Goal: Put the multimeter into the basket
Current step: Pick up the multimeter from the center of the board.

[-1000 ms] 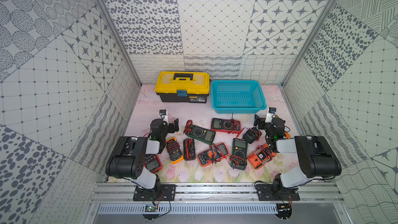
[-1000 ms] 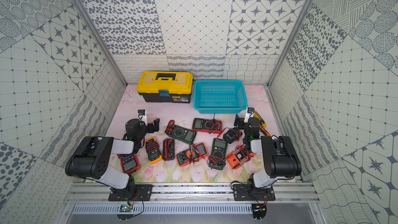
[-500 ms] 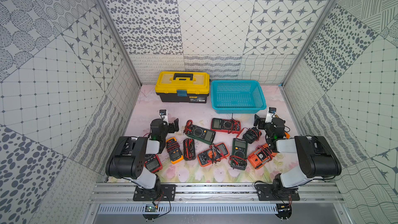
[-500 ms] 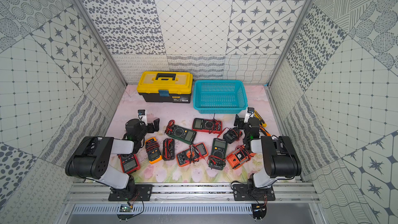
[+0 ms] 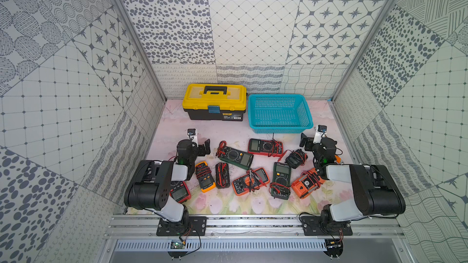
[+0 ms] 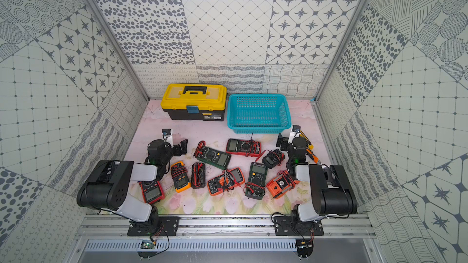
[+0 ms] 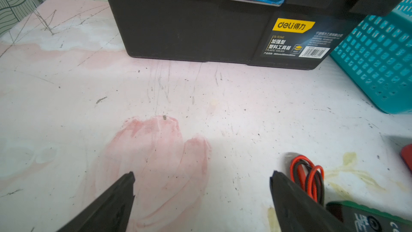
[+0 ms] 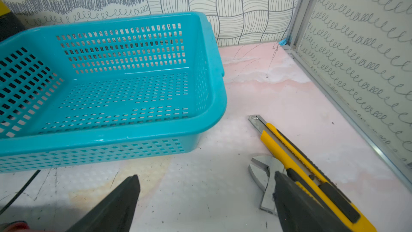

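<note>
Near the turquoise mesh basket (image 5: 278, 128), red, green and orange multimeters (image 5: 264, 145); left fingers (image 7: 107, 208) and right fingers (image 8: 111, 208) wide apart.

Turquoise basket (image 5: 279, 129) (perforated mesh); yellow-lidded black toolbox (image 5: 214, 102); pink floral table (image 5: 174, 127).

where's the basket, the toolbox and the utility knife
basket (image 5: 277, 113), in a top view, bare mesh floor
toolbox (image 5: 197, 97), in a top view, yellow lid
utility knife (image 8: 287, 152), right wrist view, yellow handle
</note>
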You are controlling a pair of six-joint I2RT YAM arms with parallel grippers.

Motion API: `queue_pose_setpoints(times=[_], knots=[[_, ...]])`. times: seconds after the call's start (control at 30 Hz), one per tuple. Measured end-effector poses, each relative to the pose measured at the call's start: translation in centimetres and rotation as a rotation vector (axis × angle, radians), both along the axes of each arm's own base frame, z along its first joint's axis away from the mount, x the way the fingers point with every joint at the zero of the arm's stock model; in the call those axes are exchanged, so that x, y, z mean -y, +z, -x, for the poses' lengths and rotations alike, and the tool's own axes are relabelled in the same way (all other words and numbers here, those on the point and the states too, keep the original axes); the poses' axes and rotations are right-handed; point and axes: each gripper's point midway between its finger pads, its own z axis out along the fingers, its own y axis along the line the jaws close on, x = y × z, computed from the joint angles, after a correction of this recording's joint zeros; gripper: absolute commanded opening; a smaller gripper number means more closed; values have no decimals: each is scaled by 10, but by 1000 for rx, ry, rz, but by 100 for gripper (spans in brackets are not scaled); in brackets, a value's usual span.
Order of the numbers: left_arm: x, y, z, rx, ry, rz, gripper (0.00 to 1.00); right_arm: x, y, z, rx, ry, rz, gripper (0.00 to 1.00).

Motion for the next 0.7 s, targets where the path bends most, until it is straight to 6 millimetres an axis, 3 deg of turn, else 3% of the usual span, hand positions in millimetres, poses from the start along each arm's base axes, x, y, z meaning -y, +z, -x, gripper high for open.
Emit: queue_pose_setpoints(times=[0.23,0.47,0.7], knots=[[-1,27,9,63,6,0,99,15,29,16,24,-93,-15,98],[-3,65,18,140,26,17,99,28,42,46,-13,-201,-65,98],[-3,98,28,190,52,73,99,29,49,82,-101,-278,-146,99]])
